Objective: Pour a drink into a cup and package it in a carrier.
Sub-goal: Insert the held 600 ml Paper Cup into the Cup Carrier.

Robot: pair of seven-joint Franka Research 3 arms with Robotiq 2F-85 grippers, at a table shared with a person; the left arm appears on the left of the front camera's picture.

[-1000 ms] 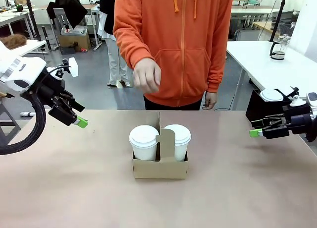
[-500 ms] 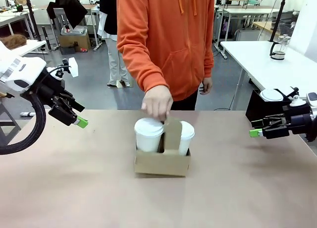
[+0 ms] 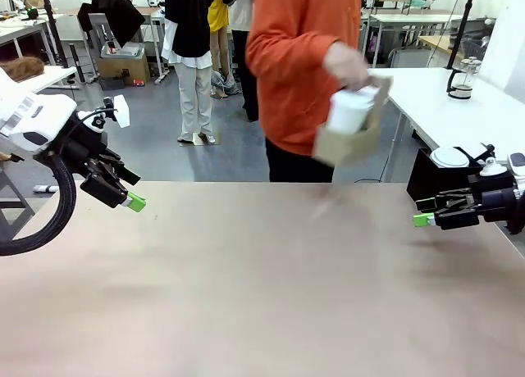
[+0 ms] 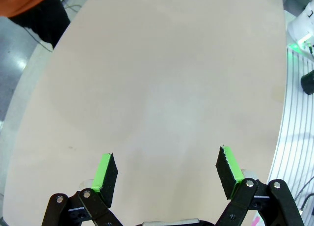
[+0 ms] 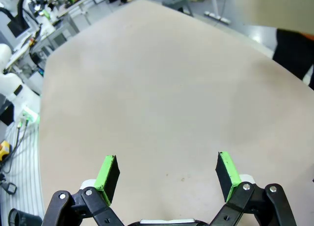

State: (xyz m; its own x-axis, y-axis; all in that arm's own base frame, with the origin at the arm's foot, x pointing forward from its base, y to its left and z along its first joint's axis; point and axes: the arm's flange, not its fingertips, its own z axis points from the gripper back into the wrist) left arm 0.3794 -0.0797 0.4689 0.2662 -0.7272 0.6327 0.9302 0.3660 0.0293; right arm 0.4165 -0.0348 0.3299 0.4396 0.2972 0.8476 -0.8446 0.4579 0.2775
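Observation:
A person in an orange hoodie holds the brown cardboard carrier (image 3: 353,143) up in the air beyond the table's far edge, right of centre. A white cup (image 3: 350,111) stands in it, blurred by motion. My left gripper (image 3: 131,199) hovers open over the table's left side, nothing between its green pads (image 4: 105,171). At the right side my right gripper (image 3: 424,212) hangs open and empty, its pads (image 5: 223,169) wide apart over bare tabletop. The drink is out of view.
The tan table (image 3: 262,295) spreads between both arms. A black holder with white lids (image 3: 447,160) stands at the right edge behind my right gripper. A glass pot (image 3: 467,78) sits on a white table far right. Other people stand farther back.
The person gripped the carrier's handle on the table, lifted it with its cups and swung it up and to the right. Both arms stayed still.

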